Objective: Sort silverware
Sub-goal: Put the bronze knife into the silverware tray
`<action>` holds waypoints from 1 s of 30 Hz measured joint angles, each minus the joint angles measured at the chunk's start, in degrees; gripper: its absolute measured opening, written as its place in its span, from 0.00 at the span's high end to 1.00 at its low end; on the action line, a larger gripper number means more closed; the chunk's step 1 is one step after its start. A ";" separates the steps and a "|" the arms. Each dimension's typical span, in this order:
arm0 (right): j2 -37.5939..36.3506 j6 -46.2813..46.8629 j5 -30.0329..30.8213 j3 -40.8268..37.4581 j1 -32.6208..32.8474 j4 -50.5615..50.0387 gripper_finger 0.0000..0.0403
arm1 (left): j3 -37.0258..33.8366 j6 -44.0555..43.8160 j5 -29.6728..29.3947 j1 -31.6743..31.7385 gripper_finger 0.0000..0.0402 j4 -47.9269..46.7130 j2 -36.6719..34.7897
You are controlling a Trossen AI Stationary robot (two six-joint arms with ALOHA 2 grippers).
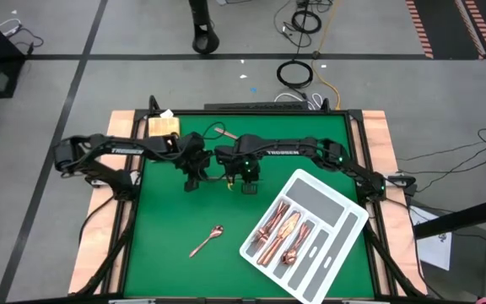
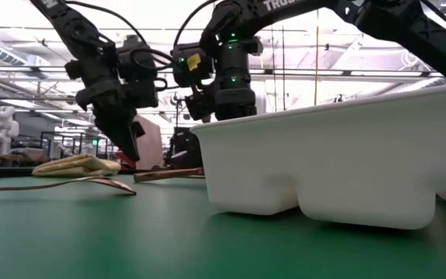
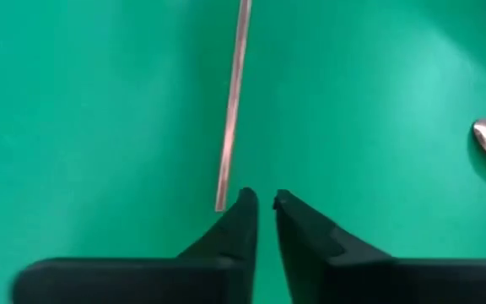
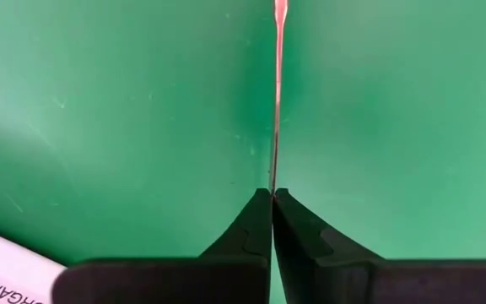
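Observation:
My right gripper (image 4: 272, 192) (image 1: 248, 181) hangs at mid-table, shut on a thin copper piece of silverware (image 4: 275, 101) (image 2: 169, 174). The piece reaches level toward my left gripper (image 3: 264, 199) (image 1: 192, 179). That gripper stands slightly open, and the piece's other end (image 3: 220, 203) sits just outside one fingertip, not between the fingers. A copper spoon (image 1: 207, 241) (image 2: 76, 184) lies flat on the green mat near the front. Another copper piece lies at the far side. In the low view the tray hides my right gripper's fingers. My right gripper pinches one end of the thin copper piece (image 4: 272, 181) between its two fingertips, coming from above and pointing down. The piece shows edge-on and runs straight away from the fingers, about level and low over the mat. I cannot tell whether it is clear of the mat.
The white-and-grey divided tray (image 1: 321, 199) (image 2: 339, 163) sits slantwise at the front right, with several copper pieces in its compartments. A folded yellow cloth (image 1: 163, 125) (image 2: 76, 164) lies at the far left corner. Raised black rails edge the green mat (image 1: 167, 219).

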 joint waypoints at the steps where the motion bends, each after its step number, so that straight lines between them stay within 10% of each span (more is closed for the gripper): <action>1: 0.00 0.00 -0.01 0.00 0.20 0.03 1.00 | 0.00 0.06 -0.02 0.02 0.84 0.19 0.42; 15: 0.00 0.36 -0.10 0.04 1.37 1.42 1.00 | 0.02 -3.45 -5.11 -2.07 0.36 10.91 6.11; 25: -0.07 -0.40 0.17 0.07 1.33 0.74 1.00 | -0.07 -4.61 -5.99 -4.88 0.35 16.50 11.46; 30: -0.07 -2.78 -0.28 0.07 1.71 0.75 1.00 | -0.02 -2.47 -6.75 -5.10 0.53 16.41 12.43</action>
